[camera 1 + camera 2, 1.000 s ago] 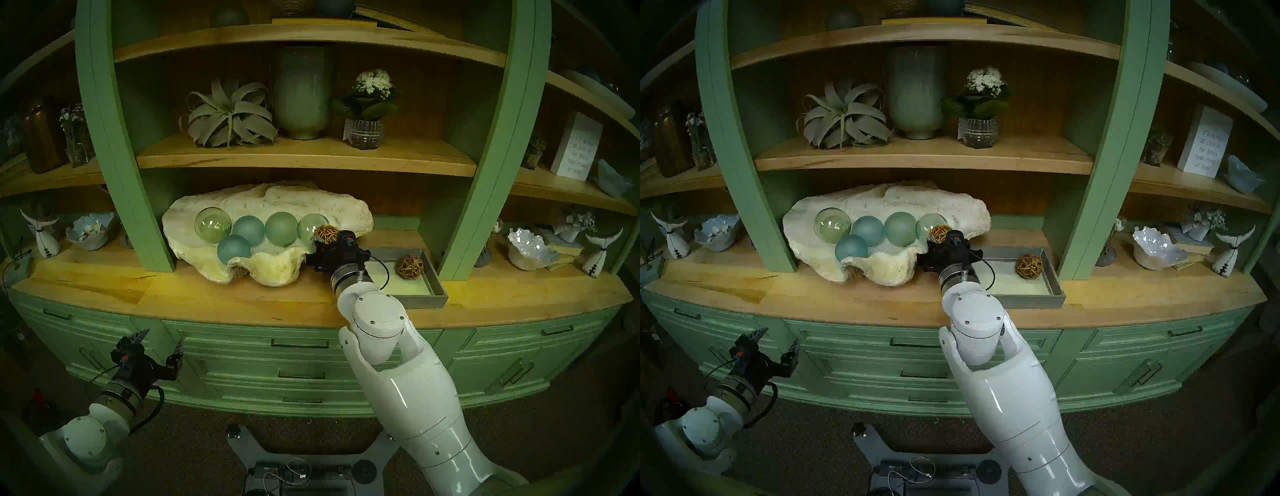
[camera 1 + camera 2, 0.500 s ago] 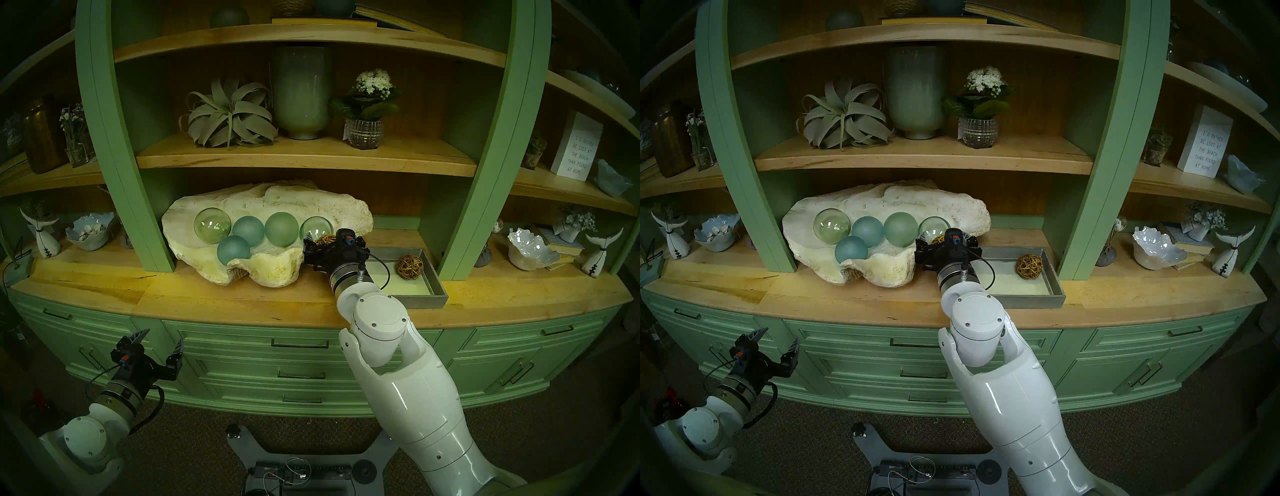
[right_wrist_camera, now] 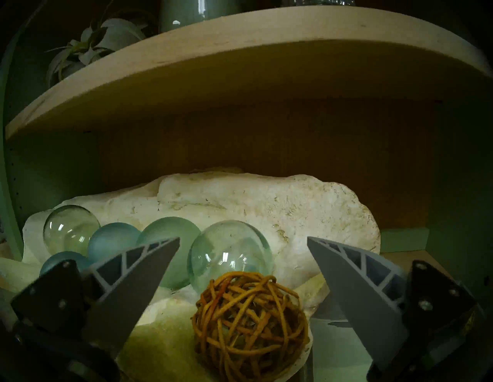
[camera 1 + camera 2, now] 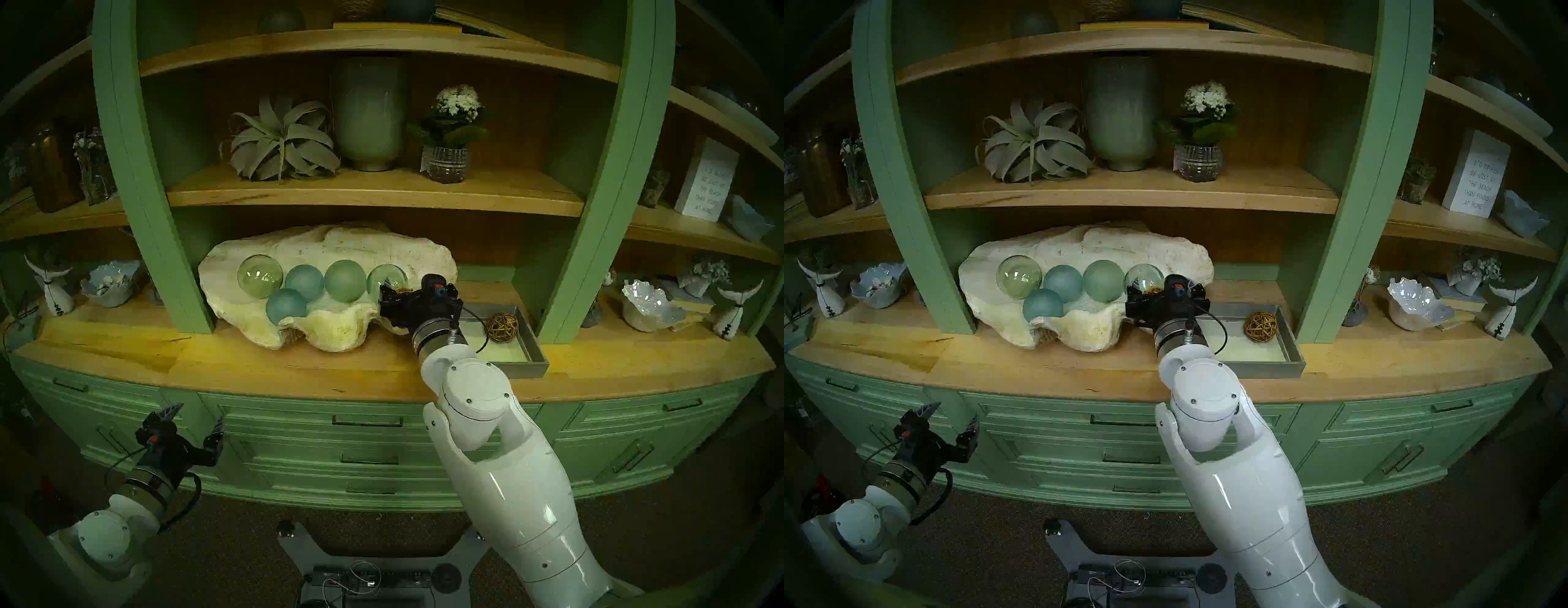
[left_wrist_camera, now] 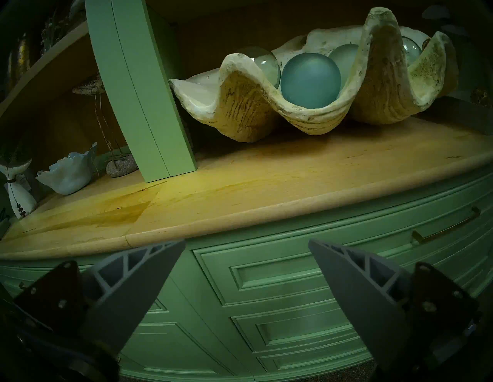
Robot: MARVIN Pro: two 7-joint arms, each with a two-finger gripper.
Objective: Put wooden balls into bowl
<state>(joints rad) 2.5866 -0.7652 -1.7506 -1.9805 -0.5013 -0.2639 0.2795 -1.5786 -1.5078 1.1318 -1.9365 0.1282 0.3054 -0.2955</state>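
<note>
Now your right gripper [image 3: 243, 241] is spread wide, one wooden ball [image 3: 250, 324] free inside the bowl [image 3: 266, 202], whose long axis runs left-right.

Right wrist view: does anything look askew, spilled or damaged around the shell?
Nothing stands out. One rattan ball rests on the clam shell's near rim, between the open right gripper's fingers and untouched by them. The glass spheres sit inside, intact; the other rattan ball remains in the grey tray.

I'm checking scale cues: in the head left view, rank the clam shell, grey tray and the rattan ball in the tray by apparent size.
1. Clam shell
2. Grey tray
3. Rattan ball
</note>
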